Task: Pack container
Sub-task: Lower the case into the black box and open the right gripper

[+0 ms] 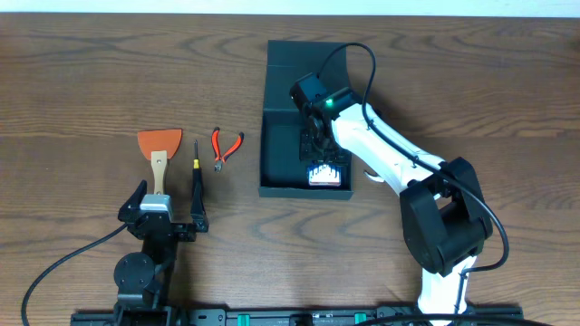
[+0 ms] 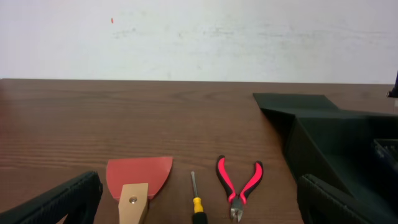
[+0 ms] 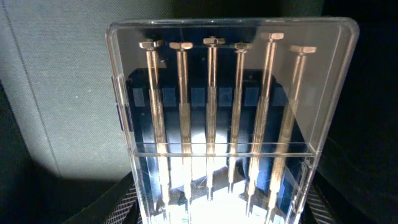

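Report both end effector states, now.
Left end effector: open, holding nothing.
Right end effector: closed on the bit case, inside the container.

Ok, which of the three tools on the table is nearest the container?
The red-handled pliers, rightmost of the row, closest to the container; the screwdriver and orange scraper lie farther left.

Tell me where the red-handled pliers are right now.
In the overhead view, the red-handled pliers lie on the table just left of the container, with the screwdriver right beside them on their left.
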Available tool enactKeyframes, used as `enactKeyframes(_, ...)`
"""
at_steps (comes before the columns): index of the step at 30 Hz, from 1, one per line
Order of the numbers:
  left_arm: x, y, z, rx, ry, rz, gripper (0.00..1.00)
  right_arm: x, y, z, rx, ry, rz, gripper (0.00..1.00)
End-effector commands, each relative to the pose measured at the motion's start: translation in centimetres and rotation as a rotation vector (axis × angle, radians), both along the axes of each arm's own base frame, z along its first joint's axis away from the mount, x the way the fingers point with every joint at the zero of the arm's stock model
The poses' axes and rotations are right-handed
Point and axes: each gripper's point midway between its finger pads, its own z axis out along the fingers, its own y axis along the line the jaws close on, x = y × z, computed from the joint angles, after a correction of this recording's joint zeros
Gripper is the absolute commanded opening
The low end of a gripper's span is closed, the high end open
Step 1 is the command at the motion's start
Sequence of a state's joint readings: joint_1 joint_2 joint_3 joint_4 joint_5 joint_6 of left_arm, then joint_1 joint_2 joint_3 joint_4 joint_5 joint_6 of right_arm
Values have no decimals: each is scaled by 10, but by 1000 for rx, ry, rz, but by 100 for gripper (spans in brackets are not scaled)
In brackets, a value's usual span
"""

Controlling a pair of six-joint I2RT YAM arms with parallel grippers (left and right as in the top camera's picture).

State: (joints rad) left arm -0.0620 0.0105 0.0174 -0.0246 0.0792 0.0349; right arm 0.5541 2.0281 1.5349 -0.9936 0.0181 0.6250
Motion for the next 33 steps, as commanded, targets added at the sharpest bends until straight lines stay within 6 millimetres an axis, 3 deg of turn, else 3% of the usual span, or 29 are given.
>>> enactKeyframes(1,-1,-4,-15,17,45,-23,99,-7,0,1,4,-9,-4,31)
enactKeyframes(10,-1,-4,-15,17,45,-23,98,-14,-5,-12,-9,10,-3,34)
enactKeyframes(15,-1,-4,-15,17,45,-23,98,-14,-5,-12,-10,9,9,67)
enactKeyframes(19,-1,-4,-15,17,45,-23,98,-13,-3,-12,-4,5,13,76)
enactKeyframes(27,-1,-4,-15,17,45,-23,99,-6,9,-9,54,-19,61,73)
enactKeyframes(33,-1,-4,-15,17,45,-23,98,7,20,4,93,-63,69,48)
